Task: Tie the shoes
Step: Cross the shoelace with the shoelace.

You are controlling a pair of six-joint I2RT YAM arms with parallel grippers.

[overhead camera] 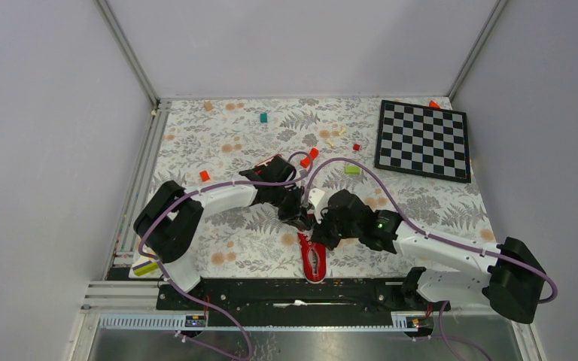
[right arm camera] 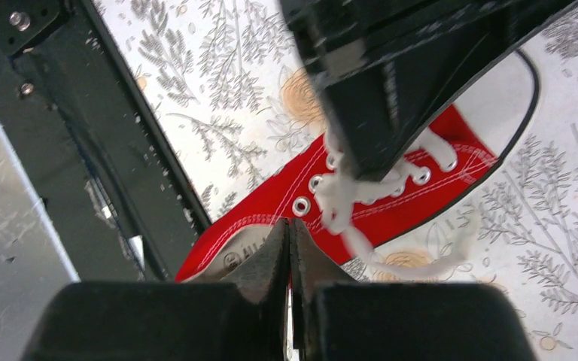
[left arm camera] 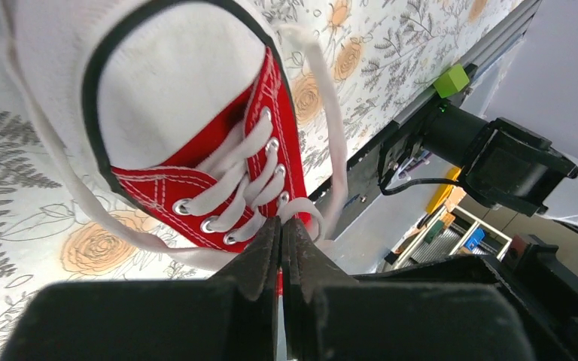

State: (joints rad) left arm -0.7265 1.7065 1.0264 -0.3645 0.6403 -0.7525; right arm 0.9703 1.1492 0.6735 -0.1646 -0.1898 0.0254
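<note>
While the red sneaker (overhead camera: 314, 259) lies on the floral surface (overhead camera: 218, 143) between both arms, heel toward the near rail, the left pincer (left arm camera: 281, 226) is pressed shut over the white laces (left arm camera: 233, 173) — a loop at its tips, grip unclear — and the right pincer (right arm camera: 290, 226), likewise closed, hovers above the shoe's opening.

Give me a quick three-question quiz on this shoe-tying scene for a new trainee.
1. True or false: the laces on the sneaker are tied in a bow.
2. Where does the chessboard lie? A far right corner; B far left corner; C under the sneaker.
3. Fill in: the left gripper and right gripper are both ____.
Key: 1 false, the ends trail loose; 2 A; 3 shut.
</note>
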